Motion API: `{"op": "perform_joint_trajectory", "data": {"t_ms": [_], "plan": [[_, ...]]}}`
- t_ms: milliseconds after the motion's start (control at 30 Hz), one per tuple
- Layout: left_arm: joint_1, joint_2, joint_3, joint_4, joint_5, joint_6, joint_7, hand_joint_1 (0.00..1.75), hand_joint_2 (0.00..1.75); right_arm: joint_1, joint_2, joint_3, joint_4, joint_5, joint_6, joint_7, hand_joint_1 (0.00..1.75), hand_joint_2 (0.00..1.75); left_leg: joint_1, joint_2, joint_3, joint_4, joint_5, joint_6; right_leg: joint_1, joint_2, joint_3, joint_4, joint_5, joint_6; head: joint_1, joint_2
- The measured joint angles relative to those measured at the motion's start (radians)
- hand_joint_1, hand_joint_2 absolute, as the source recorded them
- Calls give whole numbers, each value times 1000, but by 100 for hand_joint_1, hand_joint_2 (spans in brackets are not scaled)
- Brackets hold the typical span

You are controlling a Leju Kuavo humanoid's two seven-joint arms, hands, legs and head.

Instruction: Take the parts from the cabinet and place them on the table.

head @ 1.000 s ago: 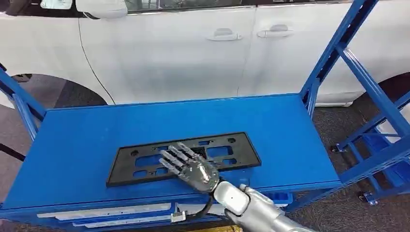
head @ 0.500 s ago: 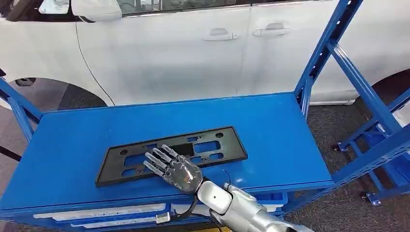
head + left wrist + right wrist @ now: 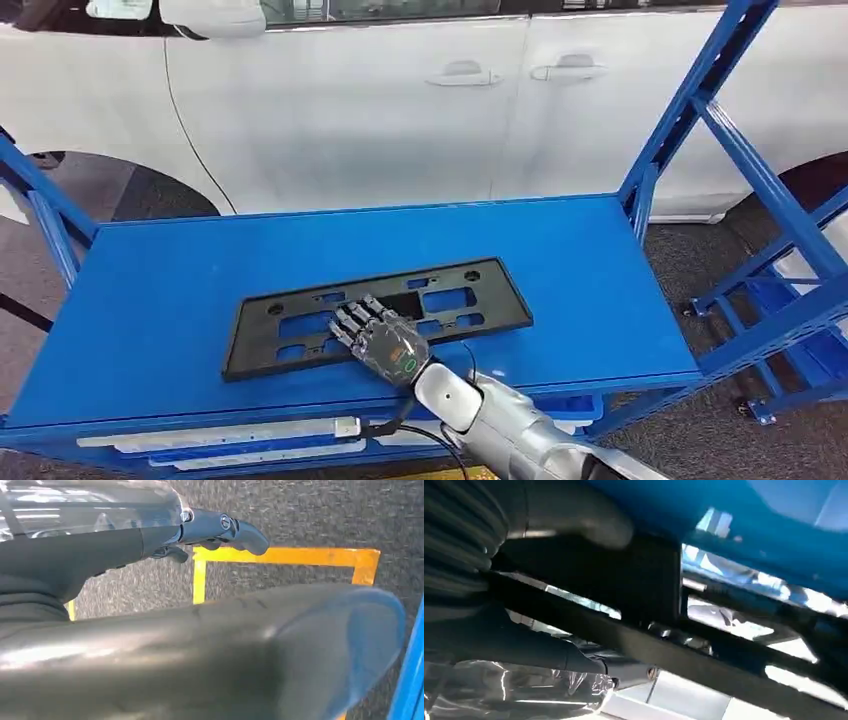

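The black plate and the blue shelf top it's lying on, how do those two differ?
The black plate is a frame pierced with cutouts and holes; the blue shelf top is solid and unbroken. The plate is much smaller, covering only part of the shelf top near its front edge. The plate lies skewed, its edges not parallel with the shelf top's. The right hand rests on the plate, not on the shelf top. Only the shelf top lies flat.

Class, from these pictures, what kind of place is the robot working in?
Probably a car workshop or assembly area: a white car beside a blue metal rack, and a black plastic car part under the right hand.
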Motion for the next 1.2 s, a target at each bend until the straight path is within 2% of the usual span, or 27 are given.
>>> {"op": "perform_joint_trajectory", "data": {"t_ms": [33, 67, 100, 200, 233, 267, 300, 367, 400, 433, 467, 500, 567, 600, 633, 700, 767, 800, 867, 900, 933, 967, 1000, 1067, 1100, 1133, 1200], "plan": [[0, 0, 0, 0, 0, 0, 0, 0, 0, -2, 0, 0, 2, 0, 0, 0, 175, 175, 0, 0, 1, 2, -1, -2, 0, 0, 49, -97, 44, -6, 0, 0], [0, 0, -2, 0, 0, -2, 0, 0, 0, -5, 0, -1, 3, 1, 0, 0, 175, 175, -1, -1, 0, 3, -2, -4, 2, -1, 91, -179, 65, -15, 0, 0], [-2, 0, -3, 0, 0, -3, -1, 0, 0, -8, 0, -1, 5, 1, 0, 0, 175, 175, -11, -2, -4, 12, -6, -11, 7, -2, 95, -197, 58, -15, 0, 0], [-2, 0, -10, 0, 0, -5, -2, 0, 0, -8, 1, -3, 6, 1, 0, 0, 175, 175, -5, -2, -3, 4, 0, -27, 10, -1, 91, -197, 61, -27, 0, 0], [-2, 1, -11, 0, 0, -6, -2, 0, 0, -9, 2, -4, 6, 1, 0, 0, 175, 175, -7, -2, -5, 6, -3, -34, 2, -3, 96, -210, 70, -37, 0, 0], [-2, 1, -12, 0, 0, -7, -3, 0, 0, -10, 6, -6, 7, 1, 0, 0, 175, 175, -4, -2, -9, 23, -17, -38, 0, -5, 100, -216, 72, -40, 0, 0], [-3, 0, -13, 0, 0, -7, -3, 0, 0, -12, 6, -8, 8, 1, 0, 0, 175, 175, -2, -1, -29, 68, -50, -44, -1, -7, 100, -217, 74, -44, 0, 0], [-2, 1, -13, 0, 0, -7, -3, 0, 0, -11, 6, -12, 11, 2, 0, -1, 175, 175, 3, -1, -102, 229, -130, -54, -1, -7, 97, -216, 74, -45, 0, 0], [0, 1, -13, 0, 0, -7, -3, 0, 0, -10, 6, -12, 12, 3, 0, -2, 175, 175, 4, -1, -133, 297, -153, -58, -1, -8, 96, -216, 74, -45, 0, 0], [1, 1, -13, 0, 0, -7, -3, 0, 0, -9, 6, -13, 13, 3, 0, -2, 175, 175, 5, -1, -147, 328, -156, -61, -1, -8, 96, -216, 75, -45, 0, 0], [2, 1, -13, 0, 0, -7, -3, 0, 0, -9, 6, -15, 15, 3, 0, -2, 175, 175, 8, -1, -144, 323, -144, -63, -2, -8, 97, -216, 75, -44, 0, 0], [2, 2, -13, 0, 0, -7, -3, 0, 0, -10, 6, -17, 15, 3, 0, -3, 175, 175, 13, -1, -98, 231, -86, -64, -3, -7, 99, -213, 74, -42, 0, 0], [1, 2, -13, 0, 0, -7, -4, 0, 0, -11, 6, -18, 15, 3, 0, -3, 175, 175, 19, 0, 8, 25, -3, -63, -5, -4, 101, -208, 69, -33, 0, 0], [-1, 2, -13, 0, 0, -7, -3, 0, 0, -12, 6, -18, 15, 3, 0, -2, 175, 175, 11, -1, 15, 5, -23, -58, 1, -2, 100, -207, 68, -25, 0, 0], [-3, 2, -13, 0, 0, -7, -4, 0, 0, -14, 6, -19, 16, 3, 0, -2, 175, 175, 10, -5, 14, 3, -16, -43, 2, 0, 98, -205, 69, -19, 0, 0], [-1, 2, -13, 0, 0, -7, -4, 0, 0, -15, 6, -19, 18, 3, 0, -2, 175, 175, 5, -4, 11, 6, -17, -32, -2, 3, 100, -211, 74, -6, 0, 0], [-2, 2, -13, 0, 0, -7, -4, 0, 0, -16, 5, -21, 19, 2, 0, -1, 175, 175, 13, 0, 17, -6, -5, -14, -5, 3, 98, -201, 66, 7, 0, 0], [-4, 2, -13, 0, 0, -8, -5, 0, 0, -17, 5, -22, 20, 2, -1, -1, 175, 175, 12, 1, 15, -8, -2, -8, -4, 0, 81, -164, 36, 8, 0, 0], [-4, 2, -13, 0, 0, -12, -6, 0, 0, -15, 4, -24, 21, 2, -1, -2, 175, 175, 10, 4, 9, -7, 0, -2, -4, 1, 4, -5, -50, 9, 0, 0], [-2, 2, -13, 0, 0, -15, -9, 0, 0, -13, 3, -26, 21, 2, -1, -3, 175, 175, 8, 5, 7, -7, 0, -1, -4, 1, -34, 72, -77, 11, 0, 0], [-1, 2, -13, 0, 0, -16, -13, 0, 0, -12, 2, -26, 22, 2, -1, -5, 175, 175, 7, 5, 5, -6, 0, -1, -4, 1, -58, 119, -83, 11, 0, 0], [0, 2, -13, 0, 0, -19, -18, 0, 0, -12, 2, -26, 23, 2, -1, -8, 175, 175, 7, 5, 6, -5, 0, -1, -4, 1, -54, 109, -65, 10, 0, 0], [0, 2, -14, 0, 0, -23, -24, 0, 0, -12, 2, -27, 24, 2, -1, -9, 175, 175, 7, 4, 6, -4, 0, -2, -4, 1, -30, 59, -30, 7, 0, 0], [-1, 2, -15, 0, -1, -47, -57, 0, 0, -14, 2, -29, 25, 2, -1, -12, 175, 175, 6, 2, 8, 0, -4, -7, -3, 0, 64, -129, 60, -4, 0, 0], [0, 1, -15, 0, -2, -60, -79, 0, 0, -16, 2, -31, 26, 2, -1, -12, 175, 175, 5, 1, 7, 3, -6, -11, -1, 0, 92, -196, 64, -12, 0, 0], [-1, 1, -16, 0, -2, -71, -101, 0, 0, -17, 3, -34, 27, 2, -1, -14, 175, 175, -2, 0, 3, 7, -8, -18, 5, -1, 92, -199, 66, -10, 0, 0], [-2, 1, -16, 0, -2, -82, -139, 0, 0, -16, 4, -44, 27, 2, -1, -26, 175, 175, 1, -1, 2, 5, -6, -30, 6, 1, 88, -198, 66, -18, 0, 0]]}}
